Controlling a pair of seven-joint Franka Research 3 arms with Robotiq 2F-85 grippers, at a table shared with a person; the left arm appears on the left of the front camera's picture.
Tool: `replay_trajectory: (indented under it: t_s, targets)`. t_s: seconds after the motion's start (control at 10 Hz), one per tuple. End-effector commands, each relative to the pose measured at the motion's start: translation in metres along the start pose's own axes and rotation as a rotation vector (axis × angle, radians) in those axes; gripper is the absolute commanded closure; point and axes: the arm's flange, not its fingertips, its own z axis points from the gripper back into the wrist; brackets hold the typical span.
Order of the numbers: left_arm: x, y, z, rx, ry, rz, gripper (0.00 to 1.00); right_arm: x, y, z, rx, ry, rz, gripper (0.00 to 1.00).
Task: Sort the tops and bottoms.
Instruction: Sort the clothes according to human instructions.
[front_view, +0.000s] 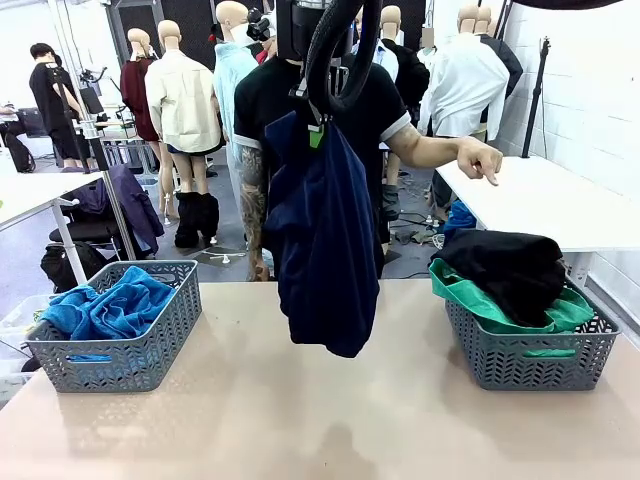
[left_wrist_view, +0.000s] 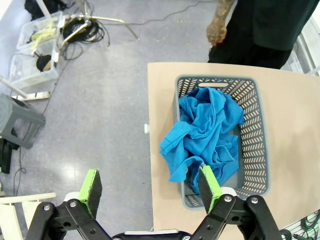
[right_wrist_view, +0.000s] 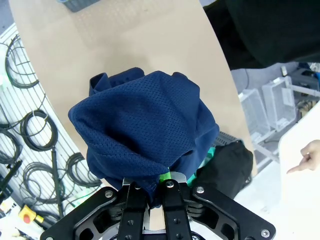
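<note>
A navy garment hangs high over the table's middle, pinched at its top by my right gripper. The right wrist view has that gripper shut on the bunched navy cloth. A bright blue garment lies in the left basket. A black garment sits on an emerald green one in the right basket. My left gripper hovers open and empty off to the left of the left basket.
A person in a black shirt stands behind the hanging garment, one hand pointing down to the right. A white table stands at the far right. Bare tabletop lies between the baskets.
</note>
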Motion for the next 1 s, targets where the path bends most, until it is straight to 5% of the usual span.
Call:
replay_trajectory:
  t_s: [0.0, 0.6, 0.9]
  targets:
    - [0.000, 0.000, 0.000, -0.002, -0.002, 0.005, 0.00, 0.000, 0.000, 0.000, 0.000, 0.000, 0.000, 1.00]
    - [0.000, 0.000, 0.000, -0.002, -0.002, 0.005, 0.00, -0.137, -0.035, 0.077, -0.224, 0.062, -0.420, 1.00]
    - [0.000, 0.000, 0.000, -0.002, -0.002, 0.005, 0.00, -0.214, -0.090, 0.087, -0.330, 0.001, -0.674, 1.00]
